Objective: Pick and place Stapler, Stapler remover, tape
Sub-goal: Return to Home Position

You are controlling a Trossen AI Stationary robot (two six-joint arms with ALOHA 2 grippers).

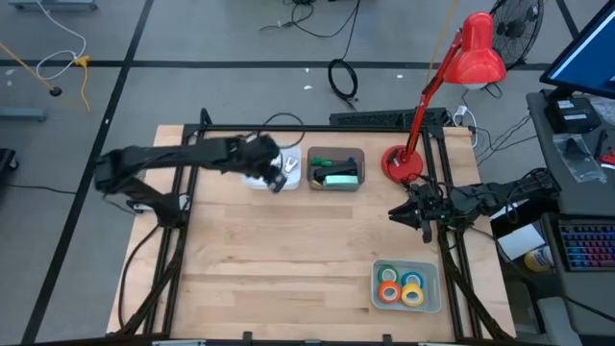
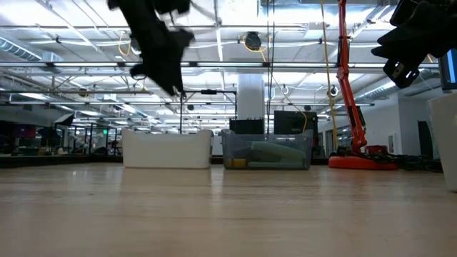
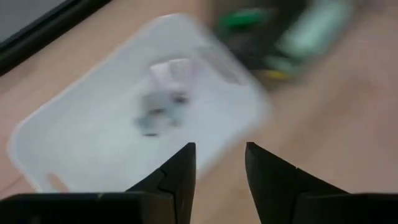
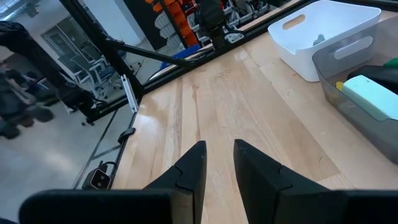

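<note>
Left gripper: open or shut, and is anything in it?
Open and empty: the left gripper has its fingers apart over the white bin, nothing between them.

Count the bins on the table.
3. A white bin at the table's far edge, a gray bin right beside it, and a third bin holding tape rolls, alone at the high view's lower right. None seems hidden.

Table [image 1: 288, 250]: light wood planks, with dark frame rails along the left and right edges.
Far edge, left to right: white bin [image 1: 252, 179], translucent bin [image 1: 335, 151] just beside it, red lamp base [image 1: 403, 165].
Near right corner: gray bin [image 1: 432, 288], well apart from the others.
</note>
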